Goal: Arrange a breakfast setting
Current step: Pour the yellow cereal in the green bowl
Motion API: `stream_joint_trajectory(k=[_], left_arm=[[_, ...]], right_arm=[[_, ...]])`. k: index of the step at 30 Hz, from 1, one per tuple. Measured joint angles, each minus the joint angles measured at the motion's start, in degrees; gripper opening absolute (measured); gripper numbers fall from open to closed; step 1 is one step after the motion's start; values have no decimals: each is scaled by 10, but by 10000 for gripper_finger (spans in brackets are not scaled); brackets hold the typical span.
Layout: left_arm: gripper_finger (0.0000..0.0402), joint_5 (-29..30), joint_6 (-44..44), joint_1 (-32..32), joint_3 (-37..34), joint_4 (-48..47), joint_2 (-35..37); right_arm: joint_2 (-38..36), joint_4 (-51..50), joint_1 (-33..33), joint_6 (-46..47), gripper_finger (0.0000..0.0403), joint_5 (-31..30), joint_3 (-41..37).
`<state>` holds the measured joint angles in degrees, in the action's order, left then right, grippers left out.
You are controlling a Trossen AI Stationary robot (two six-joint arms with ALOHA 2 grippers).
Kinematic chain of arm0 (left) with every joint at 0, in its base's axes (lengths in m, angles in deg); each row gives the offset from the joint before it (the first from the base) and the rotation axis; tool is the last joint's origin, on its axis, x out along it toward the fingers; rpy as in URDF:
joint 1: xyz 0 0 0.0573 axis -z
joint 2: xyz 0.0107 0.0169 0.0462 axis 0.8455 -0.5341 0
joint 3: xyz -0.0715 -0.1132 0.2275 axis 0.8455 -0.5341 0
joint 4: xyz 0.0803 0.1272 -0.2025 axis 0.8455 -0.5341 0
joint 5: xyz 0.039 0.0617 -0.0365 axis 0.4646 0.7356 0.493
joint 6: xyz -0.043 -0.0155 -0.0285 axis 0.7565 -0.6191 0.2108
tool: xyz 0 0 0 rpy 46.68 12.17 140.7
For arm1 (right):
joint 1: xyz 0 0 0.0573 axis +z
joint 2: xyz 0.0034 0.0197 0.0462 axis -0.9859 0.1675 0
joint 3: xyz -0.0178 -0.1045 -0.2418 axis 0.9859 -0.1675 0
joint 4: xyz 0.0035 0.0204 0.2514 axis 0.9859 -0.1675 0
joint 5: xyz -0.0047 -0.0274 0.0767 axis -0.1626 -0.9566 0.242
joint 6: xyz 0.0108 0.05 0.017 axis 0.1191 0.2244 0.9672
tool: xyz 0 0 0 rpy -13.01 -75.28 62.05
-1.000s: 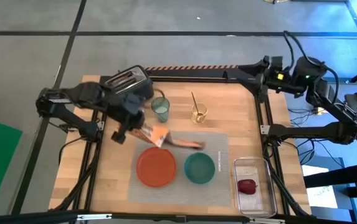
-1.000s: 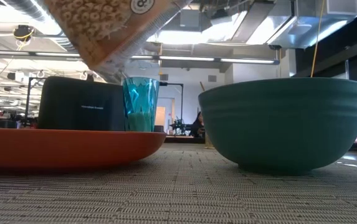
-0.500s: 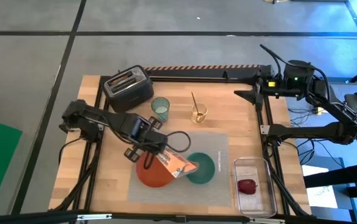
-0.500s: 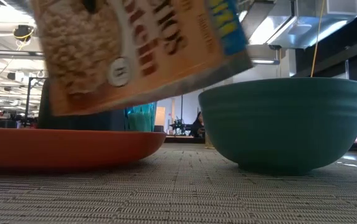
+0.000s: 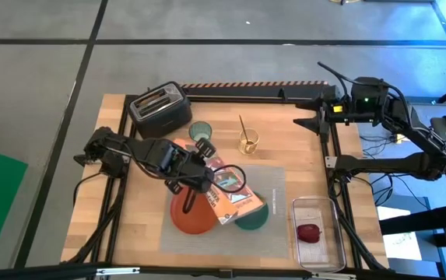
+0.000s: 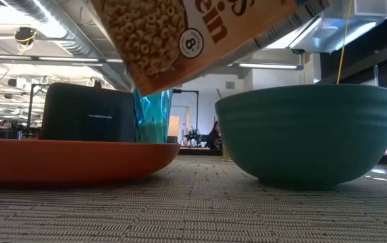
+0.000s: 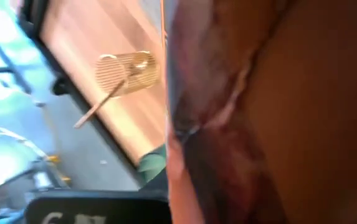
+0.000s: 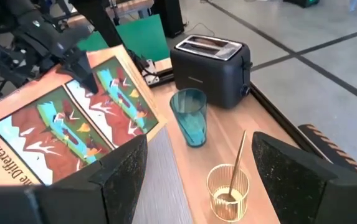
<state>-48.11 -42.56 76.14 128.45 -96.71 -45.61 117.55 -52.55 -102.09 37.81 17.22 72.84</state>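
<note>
1. While my left gripper [image 5: 199, 177] pinches the box [image 5: 232, 194] in the air, tilted over the plate [image 5: 185, 222] and bowl [image 5: 255, 221] on the mat [image 5: 273, 183], I seem to grip it near one end, so it may swing or slip down onto them
2. If it tips before its mouth is over the bowl, cereal may land on the plate or mat
3. The glass [image 5: 200, 132] stands near; a wide swing could topple it
4. My right gripper [image 5: 310, 120] waits at the back right edge, jaws spread, well apart

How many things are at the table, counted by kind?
Tableware: 4 (orange plate, teal bowl, green glass, gold spoon)
Food: 2 (cereal box in left gripper, red fruit)
Containers: 2 (wire cup, clear tub)
Appliance: 1 (toaster)
Mat: 1 (placemat)
Total: 10
Right gripper waits at the far-right corner.
</note>
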Motion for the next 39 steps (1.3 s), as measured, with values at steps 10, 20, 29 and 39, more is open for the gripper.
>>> stream_joint_trajectory(k=[10, 20, 29, 39], left_arm=[[26, 76, -122, -1, 0, 0, 0], [26, 81, -219, -18, 0, 0, 0], [26, 96, -257, -19, 0, 44, 0], [26, 96, -309, -31, 0, 54, 0]], right_arm=[[-15, -1, 0, 20, 280, 0, 0], [-27, -1, 0, 36, 280, -1, 0], [-28, -1, 0, 47, 280, -1, 0], [-27, -1, 0, 47, 280, -1, 0]])
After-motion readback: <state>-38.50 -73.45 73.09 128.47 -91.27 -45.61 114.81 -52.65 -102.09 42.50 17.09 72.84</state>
